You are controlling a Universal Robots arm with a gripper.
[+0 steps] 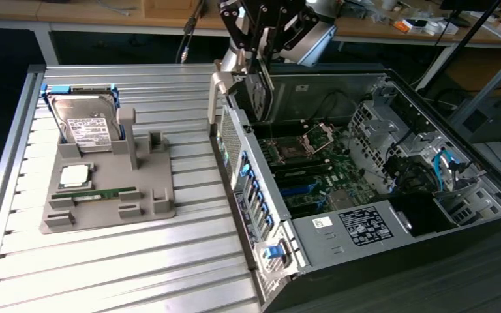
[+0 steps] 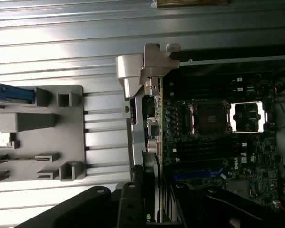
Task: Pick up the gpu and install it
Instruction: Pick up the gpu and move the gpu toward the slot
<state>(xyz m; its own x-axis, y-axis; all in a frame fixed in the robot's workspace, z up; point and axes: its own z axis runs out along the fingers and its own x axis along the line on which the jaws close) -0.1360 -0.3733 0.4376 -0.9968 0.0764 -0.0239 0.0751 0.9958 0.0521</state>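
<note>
While the hand [image 1: 253,65] clasps the gpu [image 1: 256,101], the card's top edge is hidden behind it.

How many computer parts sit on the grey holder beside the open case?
3. A hard drive stands at the far end of the grey holder, a processor chip lies in the middle, and a green memory stick lies nearest the camera. None looks hidden.
</note>
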